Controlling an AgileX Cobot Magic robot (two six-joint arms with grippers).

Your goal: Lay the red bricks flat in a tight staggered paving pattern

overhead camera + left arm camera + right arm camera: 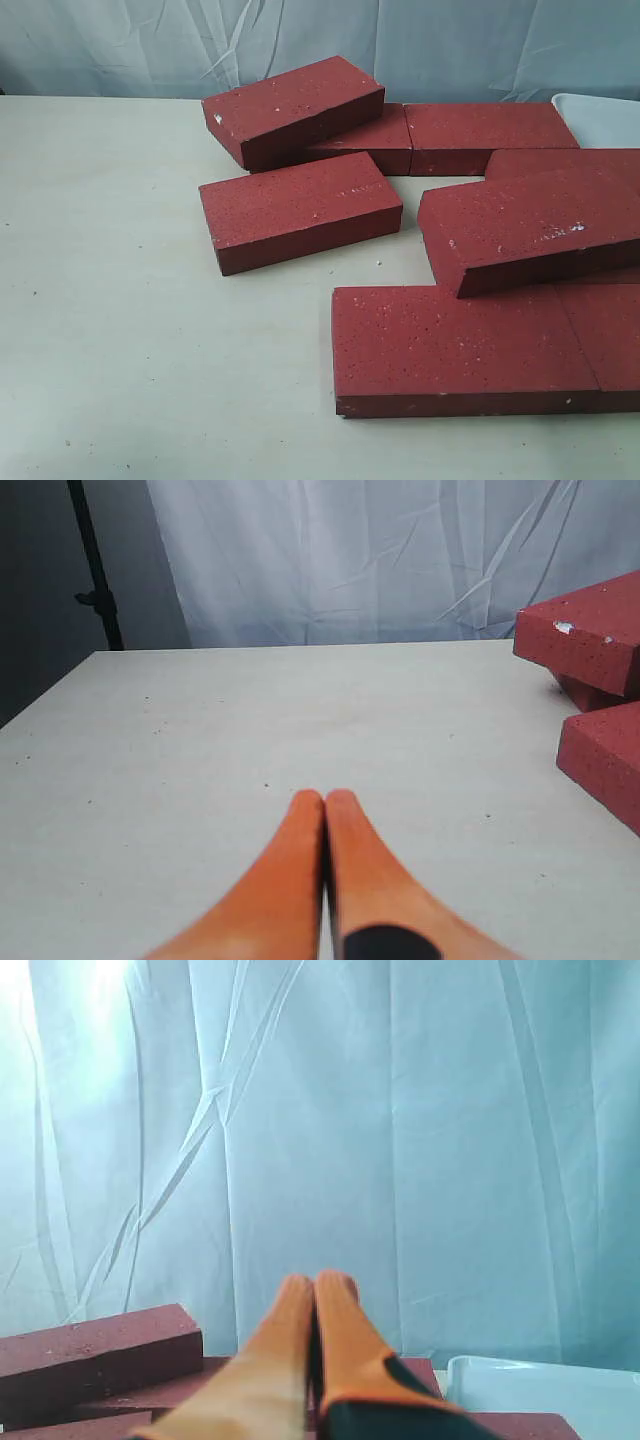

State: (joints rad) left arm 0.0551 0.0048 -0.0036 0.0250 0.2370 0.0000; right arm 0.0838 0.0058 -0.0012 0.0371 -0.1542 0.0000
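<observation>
Dark red bricks (490,135), rough and flecked with white, lie loosely over the right-hand part of a pale desk (130,300), not yet closed up into a paving pattern. Along the desk edge beneath the wrinkled blue cloth backdrop (120,45), two bricks sit flat, end to end. A tilted brick (295,108) leans across the left one of that pair, its corner marked by a white chip. Just in front of it a lone brick (300,212) rests flat on the desk, slightly askew and clear of the others.

Toward the near edge a front brick (460,345) lies flat with another butted against its right end. Behind these, a slanted brick (530,228) is propped at an angle over its neighbours. A white tray (600,115) shows at the far right of the desk, beyond the bricks.

The left gripper (325,800) has its orange fingers (290,880) pressed together from tip to base, with nothing between them. It points out over bare desk, the chipped tilted brick and the lone brick off to one side. It does not touch the surface.

The right gripper (315,1285) is likewise closed and empty. It is raised toward the cloth backdrop, with brick tops and the rim of the tray in sight beneath it.
</observation>
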